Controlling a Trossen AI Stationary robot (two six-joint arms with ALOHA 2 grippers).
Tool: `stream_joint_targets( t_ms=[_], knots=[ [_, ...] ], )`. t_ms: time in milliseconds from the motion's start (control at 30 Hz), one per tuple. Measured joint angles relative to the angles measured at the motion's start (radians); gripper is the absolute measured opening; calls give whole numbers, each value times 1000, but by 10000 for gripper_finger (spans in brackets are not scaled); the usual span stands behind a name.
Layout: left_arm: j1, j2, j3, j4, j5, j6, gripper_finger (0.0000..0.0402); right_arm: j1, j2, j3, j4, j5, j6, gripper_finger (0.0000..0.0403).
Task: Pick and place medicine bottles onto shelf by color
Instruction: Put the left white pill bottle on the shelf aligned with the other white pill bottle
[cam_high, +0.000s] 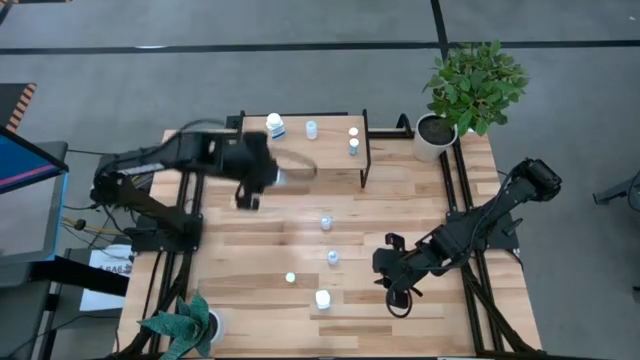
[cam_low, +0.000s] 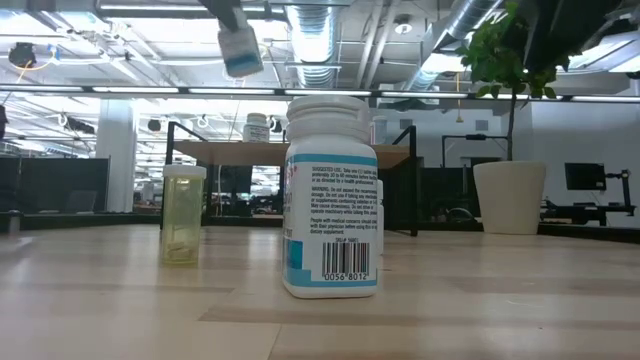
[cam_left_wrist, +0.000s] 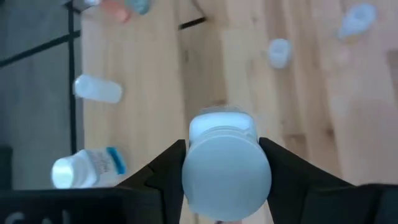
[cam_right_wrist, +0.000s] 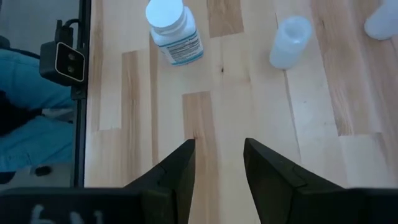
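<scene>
The pale bottle (cam_left_wrist: 227, 163) is in the air, pinched between the two fingers of the left gripper (cam_left_wrist: 225, 180), its round cap facing the wrist camera. The fingers close on its sides, I think so that it stays steady while it travels. From above, this gripper (cam_high: 262, 172) hangs just in front of the shelf (cam_high: 335, 135), close to its left part, and the bottle is not yet set down.

On the shelf a white bottle with a blue label (cam_high: 275, 125) stands at the left, a pale one (cam_high: 311, 128) near the middle, and two tiny ones (cam_high: 353, 140) to the right. This looks like sorting by color, so I judge the carried bottle belongs beside the one of its own shade.

Four more bottles wait on the surface, among them a white one (cam_high: 322, 298) near the front edge and a yellowish one (cam_low: 183, 214).

The right gripper (cam_high: 397, 285) hangs well above the surface at the front right, its fingers (cam_right_wrist: 181, 167) apart and holding nothing.
</scene>
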Motion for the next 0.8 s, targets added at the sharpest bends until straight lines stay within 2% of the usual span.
stream_joint_targets(
  t_ms=[200,400,567,800],
  knots=[
    [238,45,0,53,110,120,148,-13,0,0,-6,0,-7,159],
    [407,116,0,50,206,176,151,-13,0,0,-23,0,-7,159],
    [487,182,0,50,218,207,148,-13,0,0,-20,0,-7,159],
    [542,252,1,74,221,248,153,-13,0,0,-20,23,-3,159]
  ],
)
